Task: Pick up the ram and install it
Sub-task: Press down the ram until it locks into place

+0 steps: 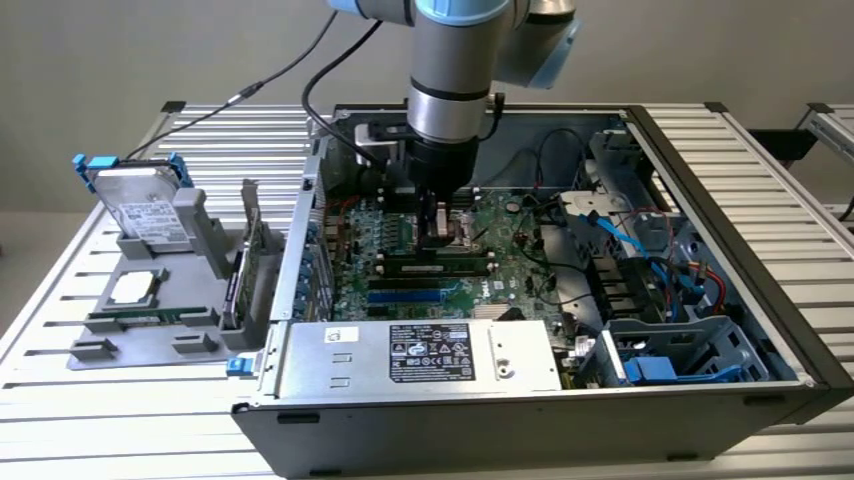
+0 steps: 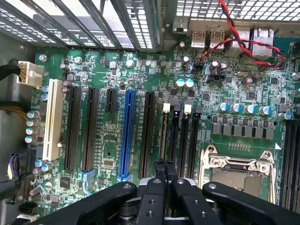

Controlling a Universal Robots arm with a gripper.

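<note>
While black gripper (image 2: 165, 165) pressed together, thin green ram (image 1: 441, 267) seated flat in slot

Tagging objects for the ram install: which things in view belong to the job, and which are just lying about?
Job: ram, memory slots, end effector shut over them.
Lying about: hard drive, expansion card, power supply.

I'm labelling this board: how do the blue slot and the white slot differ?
The blue slot lies near the middle of the motherboard, close to the gripper; the white slot lies at its edge, farther off. The white slot looks wider than the blue slot. Both are long, empty and parallel.
</note>
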